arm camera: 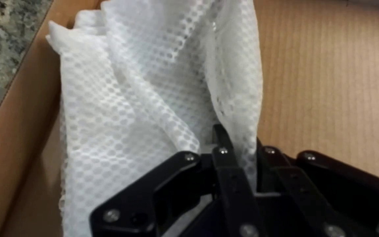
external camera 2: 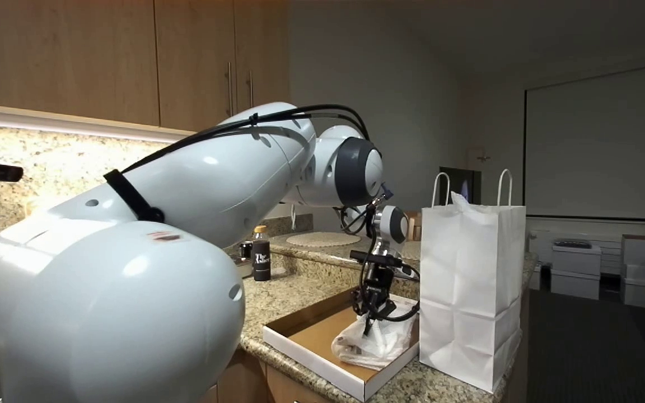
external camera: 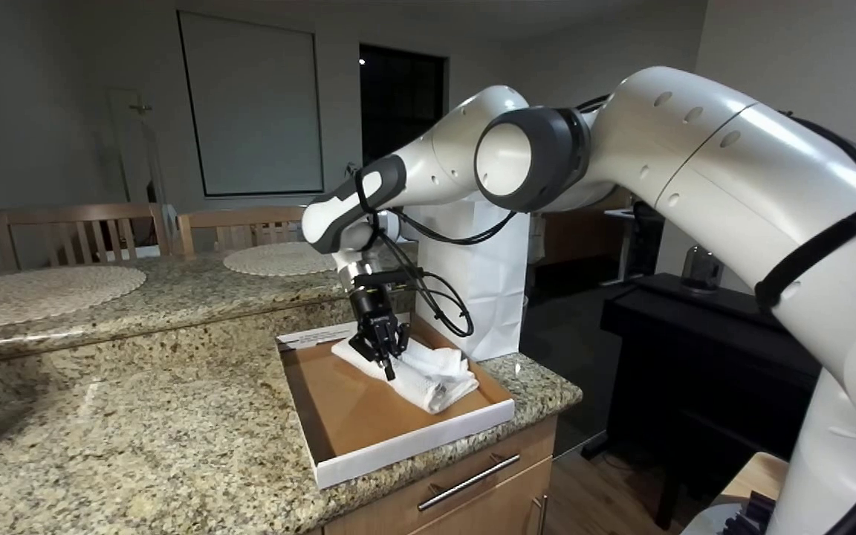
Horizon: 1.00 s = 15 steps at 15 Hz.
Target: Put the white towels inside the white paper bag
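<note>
The white towels (external camera: 428, 377) lie in a rumpled bundle in the shallow brown tray (external camera: 339, 405) on the counter (external camera: 138, 431), and the white bag (external camera 2: 459, 280) stands upright just beside the tray, both handles (external camera 2: 505, 171) up. To my eye the step in hand is the pick-up, and from here I'd go straight up and slowly, so the loose layers come along instead of slipping out of the pinch. Then I'd climb well over the bag's rim before going across, since the bag is tall and thin paper likely tips at a nudge; the black cables (external camera: 465, 241) hanging nearby could snag it too. Lowering the cloth between the handles before letting go should keep it from draping over the edge. As for the gripper (arm camera: 240, 144), its jaws stand close together with one upright fold of towel pinched between the fingers (arm camera: 221, 136), along the side of the bundle, while more cloth lies just beside one of them. How firm that bite is I can't rightly say, because the black metalwork hides much of it
</note>
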Each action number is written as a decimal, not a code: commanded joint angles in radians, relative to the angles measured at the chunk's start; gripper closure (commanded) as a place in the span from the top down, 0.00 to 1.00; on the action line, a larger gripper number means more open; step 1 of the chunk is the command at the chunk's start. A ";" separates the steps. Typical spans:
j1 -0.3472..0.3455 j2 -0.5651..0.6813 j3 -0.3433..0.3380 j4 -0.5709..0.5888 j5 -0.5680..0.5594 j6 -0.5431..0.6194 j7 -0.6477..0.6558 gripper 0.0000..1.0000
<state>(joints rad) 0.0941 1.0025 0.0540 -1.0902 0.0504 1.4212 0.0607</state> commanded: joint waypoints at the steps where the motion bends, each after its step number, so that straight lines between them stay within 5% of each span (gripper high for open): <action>1: -0.060 -0.042 0.037 -0.030 0.057 -0.035 -0.108 0.00; 8: -0.160 -0.329 0.061 -0.279 0.131 0.108 -0.317 0.02; 15: -0.146 -0.577 0.069 -0.480 0.115 0.153 -0.478 0.02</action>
<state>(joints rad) -0.0568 0.5411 0.1150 -1.4351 0.1597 1.5368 -0.3435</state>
